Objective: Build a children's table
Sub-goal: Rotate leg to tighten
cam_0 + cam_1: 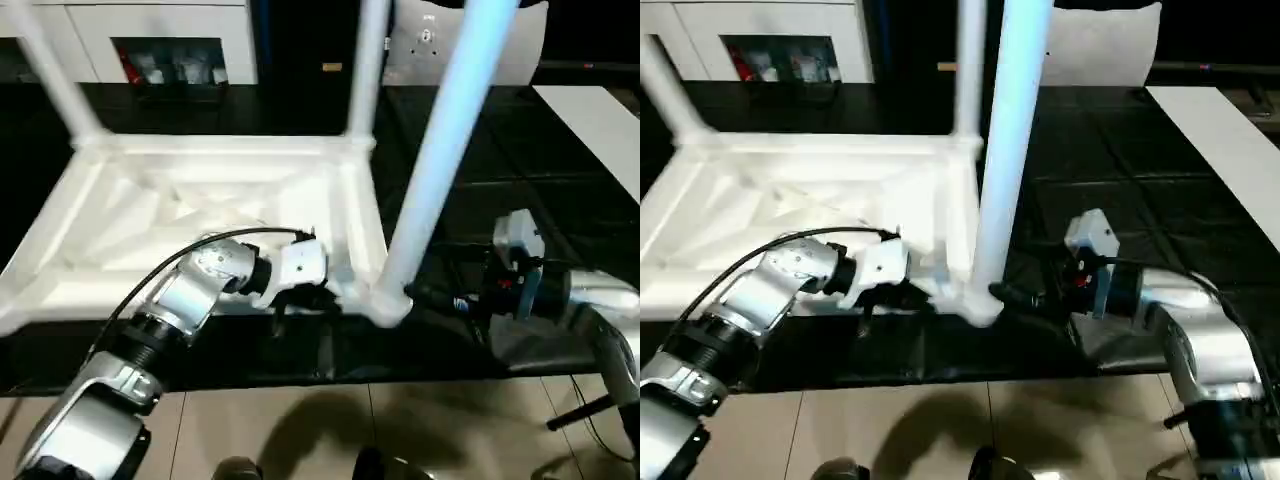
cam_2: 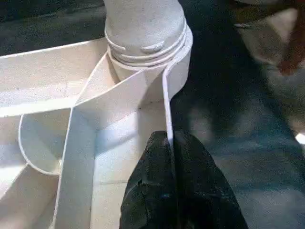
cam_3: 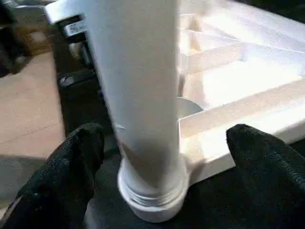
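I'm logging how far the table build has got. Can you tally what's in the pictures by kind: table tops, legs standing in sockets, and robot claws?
Table tops: 1, the white top lying underside up.
Legs standing in sockets: 3, the near leg, the far right leg, the far left leg.
Robot claws: 2, the left claw shut on the top's rim, the right claw open around the near leg.
Total: 6

The table top (image 1: 200, 215) lies underside up on the work table (image 1: 480, 200). Three legs stand in its corner sockets: two at the far corners, one (image 1: 440, 150) at the near right corner. The left gripper (image 2: 174, 191) pinches the near rim beside that leg; the right gripper (image 3: 162, 162) straddles its base, seemingly not touching.
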